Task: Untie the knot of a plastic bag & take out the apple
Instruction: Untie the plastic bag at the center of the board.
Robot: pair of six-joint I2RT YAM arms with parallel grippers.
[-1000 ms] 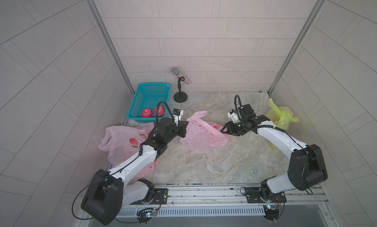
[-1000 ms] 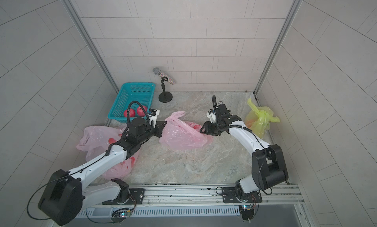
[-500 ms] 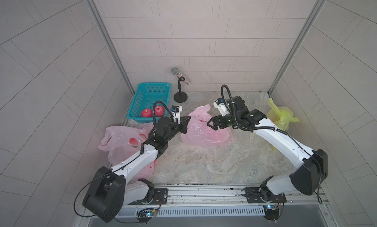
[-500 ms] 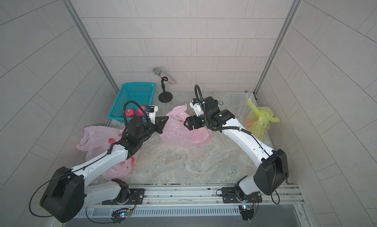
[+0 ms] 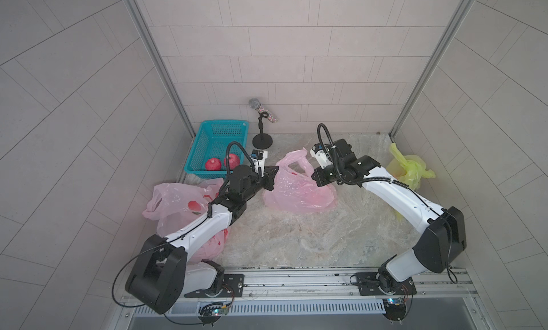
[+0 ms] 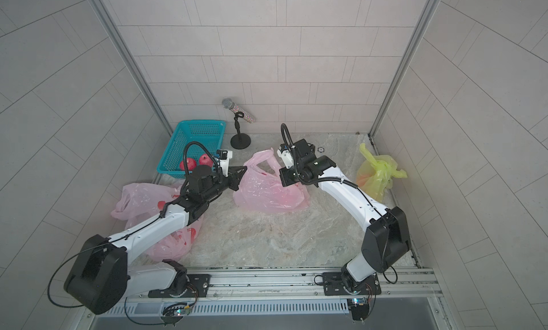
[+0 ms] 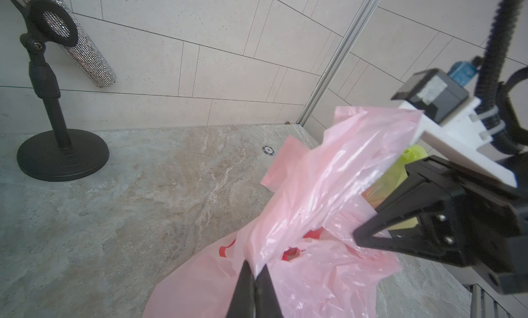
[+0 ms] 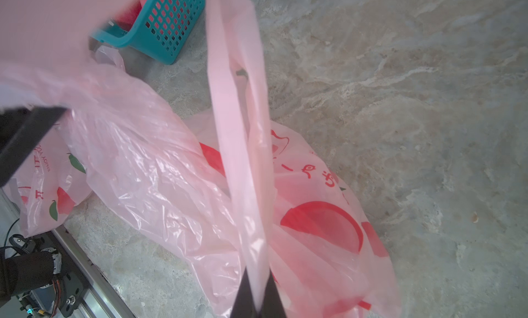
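While you read the scene from the left side, a heap of loose pink bags point(image 5: 178, 199) lies at the table's left edge, partly under the left arm. Behind it stands a teal basket point(image 5: 218, 135) holding two red apples point(image 5: 214, 164). Just to its right, a glittery microphone point(image 5: 264, 113) sits tilted on a black stand against the back wall.

Next comes your left gripper point(image 7: 254, 270). Its jaws are pressed together on a fold of the pink bag point(image 5: 299, 192), pinching the thin film at the bag's left edge.

The pink bag lies crumpled on the marble table point(image 5: 296, 239), in the middle, between the two grippers. Red shapes show through the film, and you can tell they are fruit printed on the bag.

Your right gripper point(image 8: 258, 286) is clamped tight on a long handle strip of the same bag, at the bag's right side; the strip runs taut away from the fingertips.

Farthest right, a knotted yellow bag point(image 5: 409, 168) sits near the right wall, well apart from the pink one.
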